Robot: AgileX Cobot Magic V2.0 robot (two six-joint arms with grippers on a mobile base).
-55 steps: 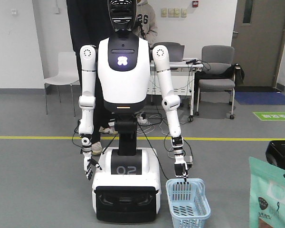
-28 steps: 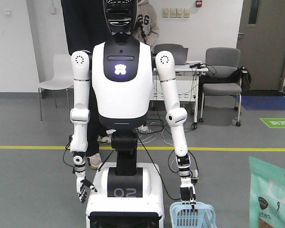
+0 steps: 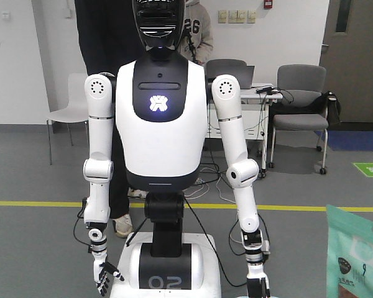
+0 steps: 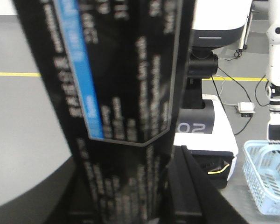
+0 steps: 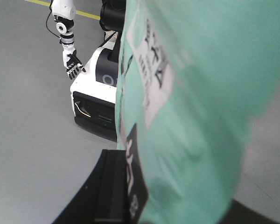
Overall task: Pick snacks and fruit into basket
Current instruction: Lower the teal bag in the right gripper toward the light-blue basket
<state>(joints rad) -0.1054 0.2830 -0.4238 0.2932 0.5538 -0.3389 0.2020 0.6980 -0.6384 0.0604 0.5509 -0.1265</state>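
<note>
The right pincer (image 5: 172, 186) is clenched on a mint-green printed plastic pouch (image 5: 191, 93) with a black-and-white label. The pouch fills the right wrist view, with a dark finger (image 5: 113, 186) against its left edge. It is held upright and aloft over the grey floor (image 5: 32, 140), and its top corner shows at the lower right of the front view.

The left pincer (image 4: 130, 158) likewise grasps a black printed pouch with a blue stripe (image 4: 121, 93). This pouch stands tall between the jaws, with 1 finger (image 4: 191, 186) showing just beside its right edge. Gripping each flat pouch low and on edge likely keeps it hanging straight, ready to be dropped in.

Facing the camera stands a white-and-black humanoid robot marked 02 (image 3: 161, 124). In the left wrist view its lowered hand (image 4: 276, 133) sits at the rim of a pale blue slatted plastic basket (image 4: 268, 179), which it holds up off the floor beside its base. The basket is low and open-topped, presumably so that items can go in from above, and nothing is seen inside the visible part.

Both pouches are well apart from the basket, so the step in hand appears to be carrying them toward it. No fruit is in view.
</note>
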